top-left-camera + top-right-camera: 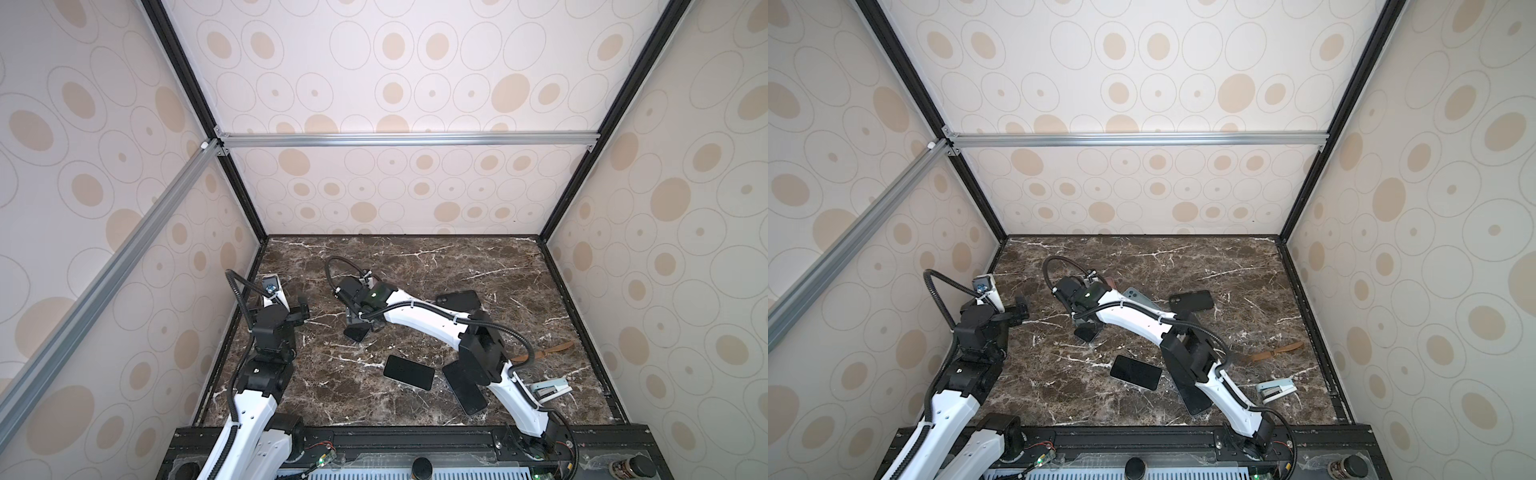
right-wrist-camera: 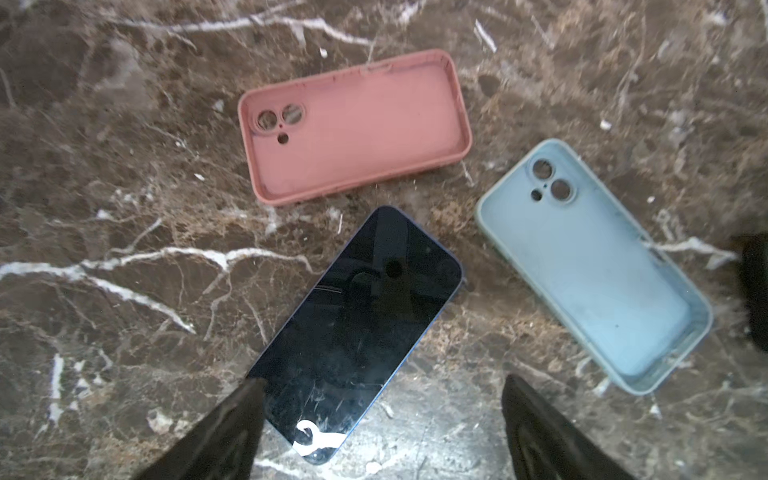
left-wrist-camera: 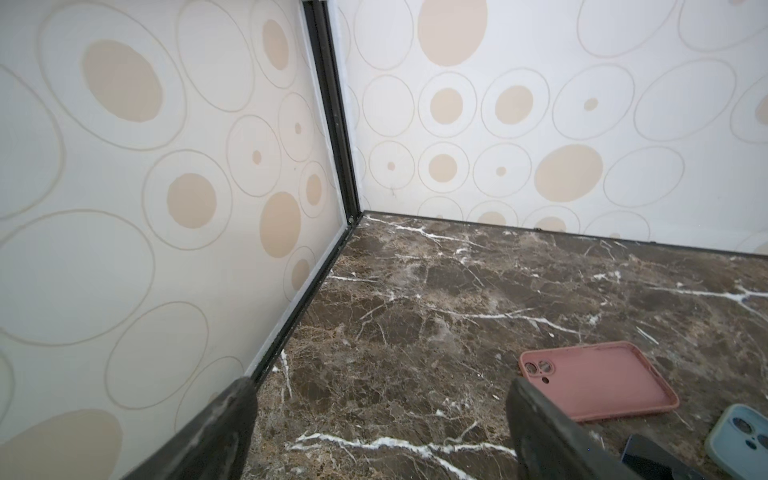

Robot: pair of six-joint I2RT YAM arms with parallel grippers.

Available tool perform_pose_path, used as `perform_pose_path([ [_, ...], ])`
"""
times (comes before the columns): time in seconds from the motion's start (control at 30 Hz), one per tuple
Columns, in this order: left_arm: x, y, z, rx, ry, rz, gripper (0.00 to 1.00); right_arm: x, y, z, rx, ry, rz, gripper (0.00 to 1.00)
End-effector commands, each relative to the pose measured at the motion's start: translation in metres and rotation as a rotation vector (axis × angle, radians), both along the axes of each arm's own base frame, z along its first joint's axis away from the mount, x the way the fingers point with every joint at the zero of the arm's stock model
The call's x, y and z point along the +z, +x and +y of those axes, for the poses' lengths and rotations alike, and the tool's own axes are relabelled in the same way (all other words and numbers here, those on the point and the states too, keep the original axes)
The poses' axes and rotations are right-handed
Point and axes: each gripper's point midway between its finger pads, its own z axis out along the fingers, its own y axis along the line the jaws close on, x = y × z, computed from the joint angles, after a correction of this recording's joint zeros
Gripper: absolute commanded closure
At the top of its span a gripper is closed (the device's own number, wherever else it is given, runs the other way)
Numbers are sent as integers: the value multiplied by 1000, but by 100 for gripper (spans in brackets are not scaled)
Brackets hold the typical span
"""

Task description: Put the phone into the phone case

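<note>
right claw (image 2: 382,380): wide, holding nothing, pointing down at the dark brown marble surface with white veins (image 2: 124,166).

blue-edged phone with dark glass screen (image 2: 357,324) lies flat on the surface, screen up, not in a case. Its near end sits between the claw fingers. One finger (image 2: 224,428) overlaps the phone's edge in the right wrist view; can't tell if it touches.

pink silicone case (image 2: 357,124) is just past the phone's far end, hollow side up, small gap between them. light-blue silicone case (image 2: 594,270) is beside the phone, also hollow side up, not touching it or the pink one.

In both top views the right arm reaches across the middle, and only a corner of the phone (image 1: 356,333) peeks out under the claw.

left claw (image 3: 382,386): wide, nothing between the fingers, hanging above the surface by the left wall (image 1: 301,311), apart from the phone. Its wrist camera catches the pink case (image 3: 598,378).

Other items, all well apart from the claws:
- black phone, screen up, mid-front (image 1: 409,372)
- another dark phone partly hidden under the right arm (image 1: 465,395)
- black case behind the right arm (image 1: 459,300)
- brown strap (image 1: 544,349)
- pale-blue stapler (image 1: 550,388)
</note>
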Motion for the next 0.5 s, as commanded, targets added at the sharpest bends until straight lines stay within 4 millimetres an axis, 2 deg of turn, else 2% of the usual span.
perform_pose_path([
  [0.0,14,-10,13,70,5,-43,6,-10,-10,-10,-125,-9,59,9],
  [0.27,19,-13,10,46,-2,-68,6,-42,-13,-4,-243,13,93,8],
  [0.47,17,-11,6,25,-8,-66,6,-47,-4,14,-220,42,70,9],
])
